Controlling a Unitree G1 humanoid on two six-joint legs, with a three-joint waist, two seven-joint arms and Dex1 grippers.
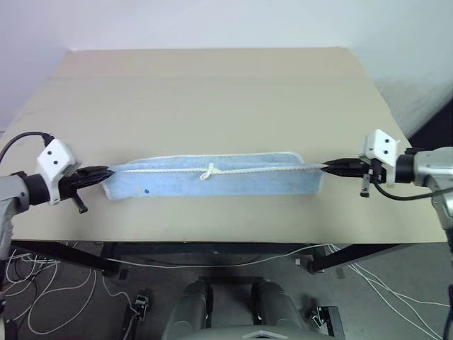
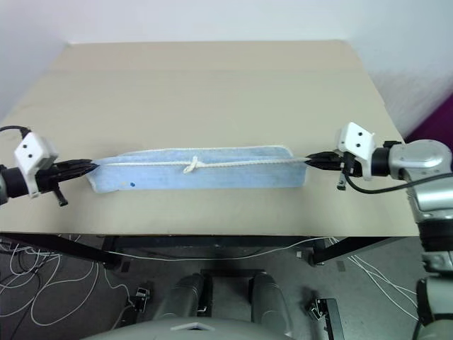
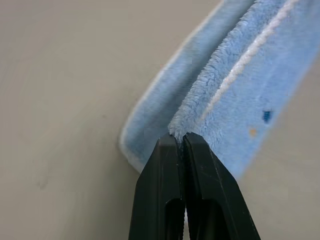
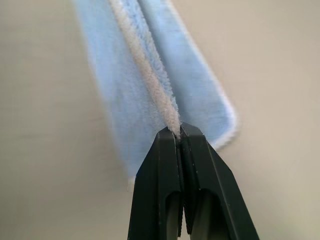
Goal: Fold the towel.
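The worktop [image 1: 212, 85] is a plain beige rectangular board with a faint seam across its far part, set on a dark frame, with pale walls behind it and white and black cables [image 1: 42, 297] lying on the grey floor below its near edge. The towel [image 1: 212, 184] is stretched lengthwise near the front of the worktop, doubled over so its white edging runs along the top, with the white loop [image 1: 207, 171] at mid-length and the dark mark [image 1: 146, 190] near the left end. The left gripper [image 1: 106, 171] is pressed together on the towel's left end and the right gripper [image 1: 327, 166] is pressed together on its right end, each pinching the upper white-edged border.
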